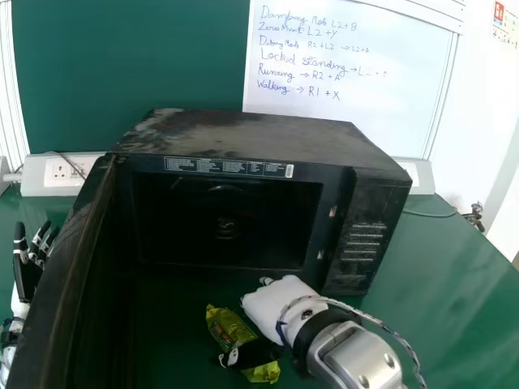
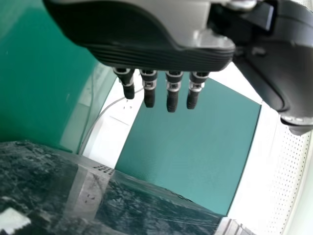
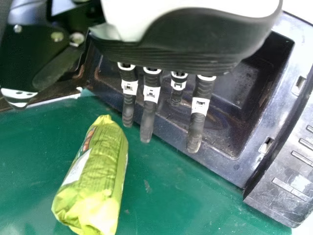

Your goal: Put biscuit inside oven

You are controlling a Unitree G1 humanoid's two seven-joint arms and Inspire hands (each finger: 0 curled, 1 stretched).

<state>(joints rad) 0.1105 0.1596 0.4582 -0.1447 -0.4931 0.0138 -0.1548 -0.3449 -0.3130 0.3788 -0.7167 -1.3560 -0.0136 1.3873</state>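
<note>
The black oven (image 1: 259, 134) stands on the green table with its door (image 1: 61, 275) swung wide toward the left side. In front of its opening lies the yellow-green biscuit packet (image 1: 229, 332), partly covered by my right hand (image 1: 274, 308). The right wrist view has the packet (image 3: 95, 181) on the table, apart from the straight fingers of my right hand (image 3: 148, 105), which point toward the oven's cavity (image 3: 234, 98). Beyond the door, at the far left, my left hand (image 1: 28, 271) is held up, its fingers extended; the left wrist view has this hand (image 2: 156, 54) too.
Behind the oven are a wall socket panel (image 1: 61, 174) on the left and a whiteboard (image 1: 340, 73) with writing. A cable (image 1: 430, 214) runs along the table (image 1: 454, 284) to the right of the oven.
</note>
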